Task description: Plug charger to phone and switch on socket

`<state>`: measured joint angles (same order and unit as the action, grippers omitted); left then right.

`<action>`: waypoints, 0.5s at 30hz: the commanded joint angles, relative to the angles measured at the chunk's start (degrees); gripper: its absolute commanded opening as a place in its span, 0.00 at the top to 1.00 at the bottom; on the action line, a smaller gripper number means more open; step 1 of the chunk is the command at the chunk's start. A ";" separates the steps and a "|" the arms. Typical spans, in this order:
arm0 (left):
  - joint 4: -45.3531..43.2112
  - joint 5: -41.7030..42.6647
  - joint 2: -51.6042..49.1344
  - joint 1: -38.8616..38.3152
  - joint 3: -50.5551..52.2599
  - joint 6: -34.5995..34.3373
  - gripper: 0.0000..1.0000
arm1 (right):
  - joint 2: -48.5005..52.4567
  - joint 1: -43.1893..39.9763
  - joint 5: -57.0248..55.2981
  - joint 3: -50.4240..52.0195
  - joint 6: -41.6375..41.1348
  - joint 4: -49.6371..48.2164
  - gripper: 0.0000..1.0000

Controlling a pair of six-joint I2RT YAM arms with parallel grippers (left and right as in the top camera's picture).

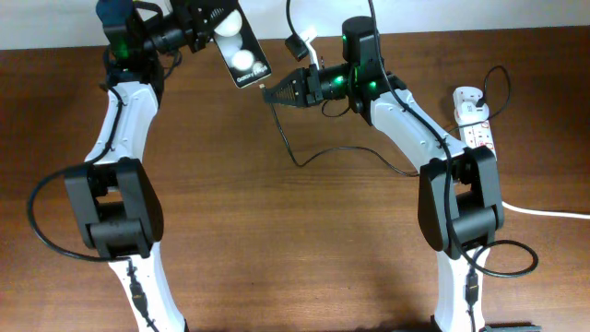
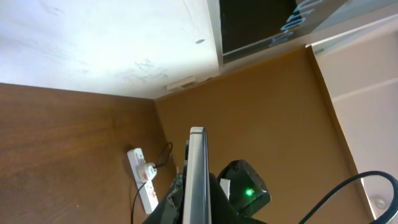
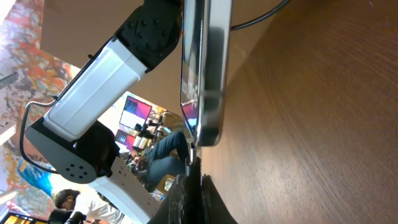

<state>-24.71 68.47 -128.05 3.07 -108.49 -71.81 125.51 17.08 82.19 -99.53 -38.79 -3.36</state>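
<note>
Charger plug being held at the phone's end
The left gripper (image 1: 219,29) is clamping the raised phone (image 1: 247,63). The right gripper (image 1: 273,92) is pinching the charger (image 1: 295,161) plug just beside the phone's lower end. The socket (image 1: 472,118) is lying well apart from the phone.

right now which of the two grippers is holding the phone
The left gripper, clamped on the phone; the right gripper pinches the charger by its plug.

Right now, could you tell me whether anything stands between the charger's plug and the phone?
Nothing visible does: the right gripper holds the charger tip right at the phone's lower end, with nothing between them.
</note>
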 commanded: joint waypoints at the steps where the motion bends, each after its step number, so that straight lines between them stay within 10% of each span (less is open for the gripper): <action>1: -0.52 2.38 1.81 -0.26 -0.85 0.50 1.00 | -0.48 0.04 1.16 -0.66 0.57 -0.37 0.96; 15: -0.52 2.27 1.81 -2.56 -0.85 1.57 1.00 | -0.48 0.04 1.18 -0.66 0.55 -0.35 0.96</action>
<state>-24.73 69.60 -128.05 1.50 -108.49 -71.33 125.51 17.08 83.31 -99.53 -38.79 -3.31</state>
